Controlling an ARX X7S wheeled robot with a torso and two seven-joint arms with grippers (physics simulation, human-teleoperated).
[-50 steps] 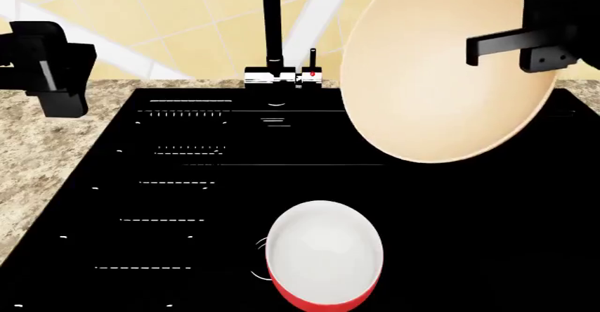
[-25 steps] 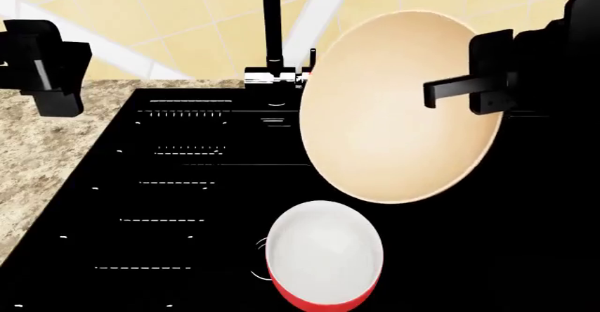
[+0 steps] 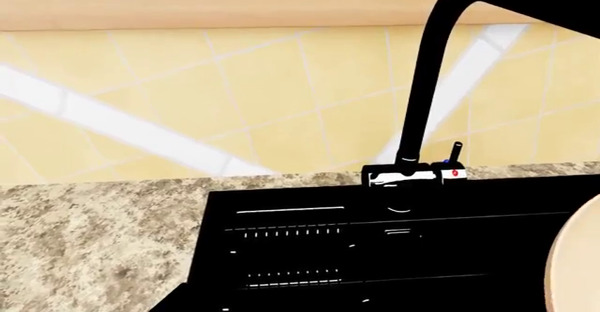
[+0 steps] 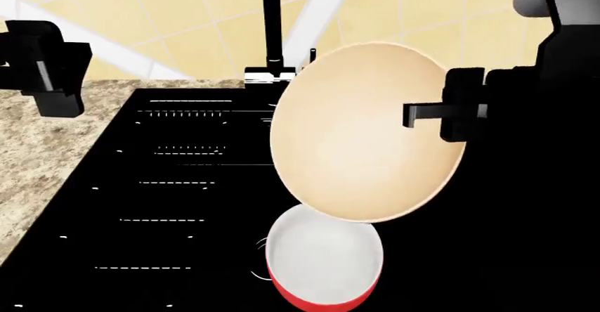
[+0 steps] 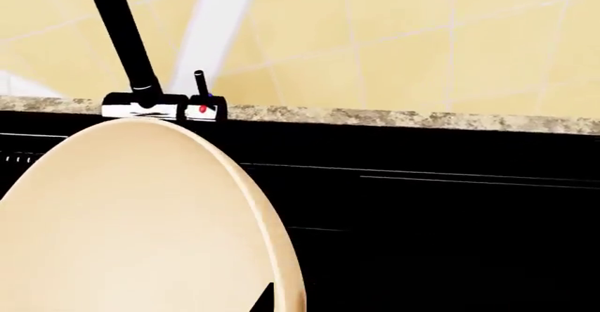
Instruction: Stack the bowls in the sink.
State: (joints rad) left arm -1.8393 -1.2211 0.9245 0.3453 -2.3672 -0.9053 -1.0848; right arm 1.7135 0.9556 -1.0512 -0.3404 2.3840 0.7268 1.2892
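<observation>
The deeper beige bowl (image 4: 361, 133) hangs tilted on edge over the black sink (image 4: 168, 206), its hollow facing me. My right gripper (image 4: 414, 115) is shut on its right rim, with one finger (image 4: 426, 112) lying inside the hollow. In the head view the bowl's lower rim covers the far edge of the red bowl with the white inside (image 4: 324, 259), which rests on the sink floor near the front. The right wrist view shows the beige bowl (image 5: 131, 228) close up. My left gripper (image 4: 45, 66) hovers over the counter at left; its jaws do not show.
The tall black faucet (image 4: 272, 24) with its chrome base (image 5: 159, 106) stands at the sink's back edge, just behind the held bowl. Speckled granite countertop (image 4: 38, 157) flanks the sink at left. Yellow tiled wall (image 3: 187, 94) rises behind. Drainer ridges (image 4: 178, 182) mark the sink's left part.
My right gripper has carried the beige bowl left and down, from the upper right to just above the red bowl. The left arm and red bowl have stayed put.
</observation>
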